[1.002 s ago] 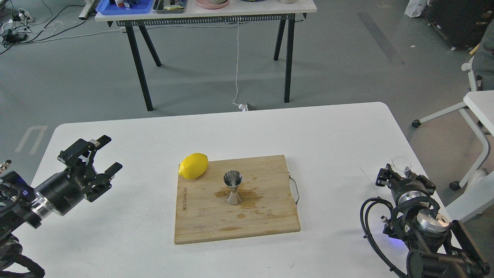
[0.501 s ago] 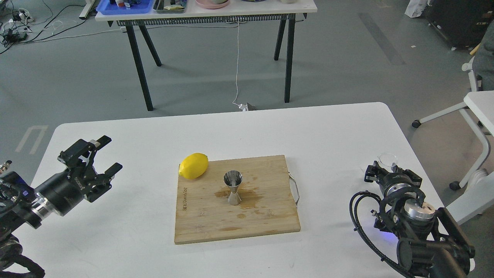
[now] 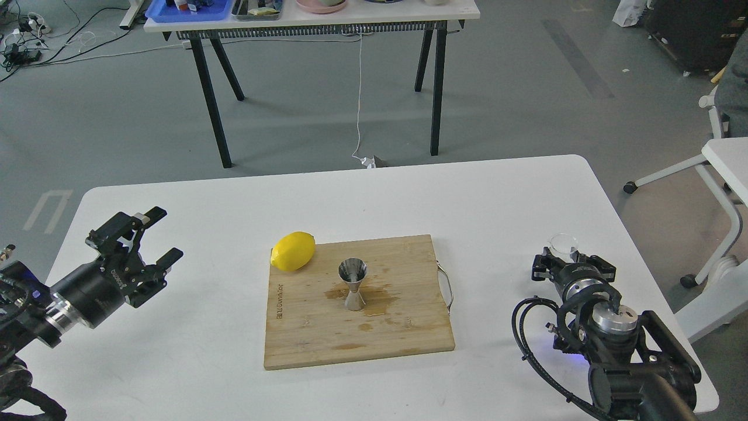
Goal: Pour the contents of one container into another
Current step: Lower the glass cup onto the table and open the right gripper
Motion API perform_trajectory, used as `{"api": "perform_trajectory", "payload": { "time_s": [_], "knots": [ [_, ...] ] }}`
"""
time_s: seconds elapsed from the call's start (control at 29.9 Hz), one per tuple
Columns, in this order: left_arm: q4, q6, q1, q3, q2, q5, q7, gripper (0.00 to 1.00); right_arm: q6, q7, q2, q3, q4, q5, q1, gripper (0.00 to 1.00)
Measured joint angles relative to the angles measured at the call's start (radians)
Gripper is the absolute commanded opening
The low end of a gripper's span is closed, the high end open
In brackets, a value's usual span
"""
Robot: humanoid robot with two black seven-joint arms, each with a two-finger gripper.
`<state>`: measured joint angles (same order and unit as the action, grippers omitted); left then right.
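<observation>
- Grey floor fills the background, with a second table (image 3: 310, 14) on black legs at the far side carrying a blue tray (image 3: 187, 10) and a pink dish (image 3: 320, 6); their contents are too cropped to tell.
- White table (image 3: 502, 193) spans the foreground and bears everything of the task.
- Wooden cutting board (image 3: 310, 333) lies at the table's middle, a metal handle on its right edge; wet brown stains spread over its centre.
- Left arm comes in over the table's left side; the left gripper (image 3: 143, 242) hangs above the bare tabletop with its two fingers spread apart, holding nothing, well apart from the board.
- Right arm comes in at the lower right; the right gripper (image 3: 564, 257) holds the clear glass cup between its fingers.
- Yellow lemon (image 3: 293, 251) rests on the board's far left corner, overhanging the edge a little.
- Steel jigger (image 3: 353, 284) stands upright mid-board, mouth up, in the stained patch; whether liquid is inside cannot be made out.
- Clear glass cup (image 3: 562, 242) sits at the right gripper's tip near the table's right edge, upright, well apart from the jigger; its contents are not discernible.
</observation>
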<state>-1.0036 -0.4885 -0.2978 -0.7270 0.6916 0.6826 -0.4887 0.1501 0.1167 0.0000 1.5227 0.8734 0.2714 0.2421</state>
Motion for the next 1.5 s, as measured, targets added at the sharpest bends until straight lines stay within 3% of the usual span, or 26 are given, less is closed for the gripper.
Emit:
{"api": "perform_trajectory", "payload": {
  "time_s": [1.04,1.5],
  "knots": [
    [0.004,0.000,-0.006,0.000,-0.012,0.012,0.000,0.99,0.002,-0.003,0.000,-0.050,-0.019,-0.008,0.013,0.66],
    [0.004,0.000,-0.007,-0.001,-0.011,0.013,0.000,0.99,0.002,-0.002,0.000,-0.052,-0.022,-0.008,0.013,0.84]
  ]
}}
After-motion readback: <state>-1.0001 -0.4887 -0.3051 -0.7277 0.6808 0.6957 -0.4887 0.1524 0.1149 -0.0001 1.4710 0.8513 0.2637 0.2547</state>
